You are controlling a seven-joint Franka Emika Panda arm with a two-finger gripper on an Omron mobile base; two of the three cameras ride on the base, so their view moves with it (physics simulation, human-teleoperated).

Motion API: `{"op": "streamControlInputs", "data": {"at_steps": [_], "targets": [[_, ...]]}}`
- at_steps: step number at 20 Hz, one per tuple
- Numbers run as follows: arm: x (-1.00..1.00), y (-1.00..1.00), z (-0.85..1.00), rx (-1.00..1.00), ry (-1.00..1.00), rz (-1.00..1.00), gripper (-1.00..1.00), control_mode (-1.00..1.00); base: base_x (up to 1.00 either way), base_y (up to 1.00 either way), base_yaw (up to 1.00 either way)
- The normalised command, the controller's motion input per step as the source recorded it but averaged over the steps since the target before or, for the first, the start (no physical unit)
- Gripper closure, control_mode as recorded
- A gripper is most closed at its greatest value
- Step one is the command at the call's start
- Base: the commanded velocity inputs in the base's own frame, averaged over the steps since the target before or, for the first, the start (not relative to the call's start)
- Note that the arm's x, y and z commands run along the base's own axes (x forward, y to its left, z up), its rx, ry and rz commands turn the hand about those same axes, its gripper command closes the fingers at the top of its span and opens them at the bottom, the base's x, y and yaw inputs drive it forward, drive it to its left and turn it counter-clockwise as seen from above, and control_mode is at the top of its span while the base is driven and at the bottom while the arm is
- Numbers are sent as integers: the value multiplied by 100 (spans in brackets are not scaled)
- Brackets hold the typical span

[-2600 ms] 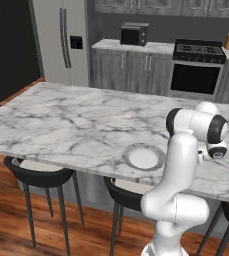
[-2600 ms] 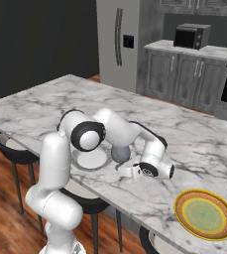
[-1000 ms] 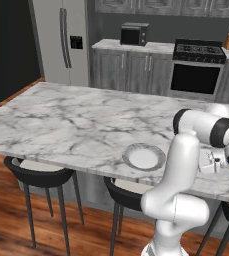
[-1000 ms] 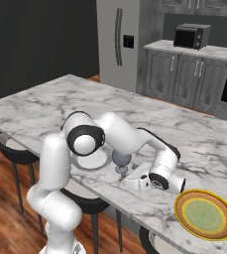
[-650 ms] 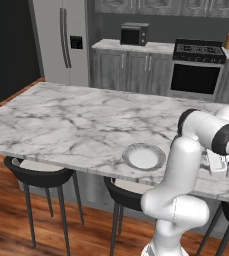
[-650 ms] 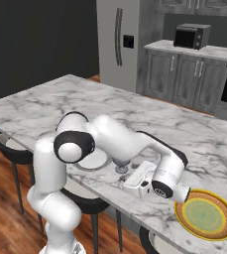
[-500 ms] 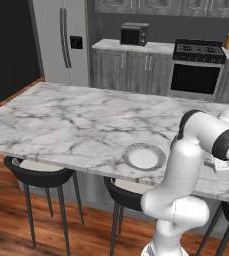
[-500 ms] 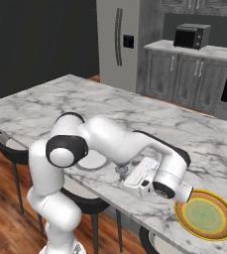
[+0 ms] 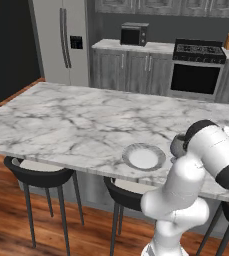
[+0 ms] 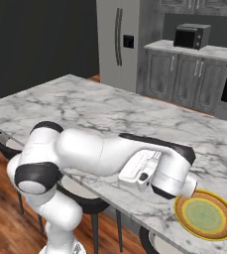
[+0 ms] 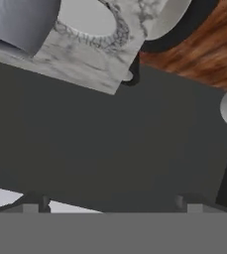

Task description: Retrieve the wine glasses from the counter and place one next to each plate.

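Observation:
One grey-blue wine glass (image 9: 178, 144) stands on the marble island just right of the white plate (image 9: 143, 156), partly hidden by my arm. In the hand view the wine glass (image 11: 20, 21) and the white plate (image 11: 87, 19) show at the top left, above the room's dark wall. My gripper (image 11: 111, 203) is open with nothing between its fingertips (image 11: 35, 202) and is well apart from the glass. The yellow plate (image 10: 204, 216) lies near the island's front edge, right beside my wrist (image 10: 172, 174).
Black stools (image 9: 41, 175) stand along the island's (image 9: 71, 125) front edge over a wood floor. A back counter (image 9: 156, 46) carries a microwave (image 9: 134, 34), beside a stove (image 9: 198, 50) and a fridge (image 9: 66, 40).
My arm has swung right and down, from beside the white plate toward the yellow plate at the island's front edge. The glass stays by the white plate; the gripper stays open.

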Motion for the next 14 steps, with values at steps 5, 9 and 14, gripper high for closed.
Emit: {"op": "streamControlInputs", "data": {"at_steps": [5, 9, 14], "targets": [[-40, 54, 88, -2, -23, -2, -100, -100, 0, 0, 0], [-15, 74, 79, -6, -24, -5, -100, -100, 0, 0, 0], [-4, 66, 85, -8, -25, -8, -100, -100, 0, 0, 0]]}}
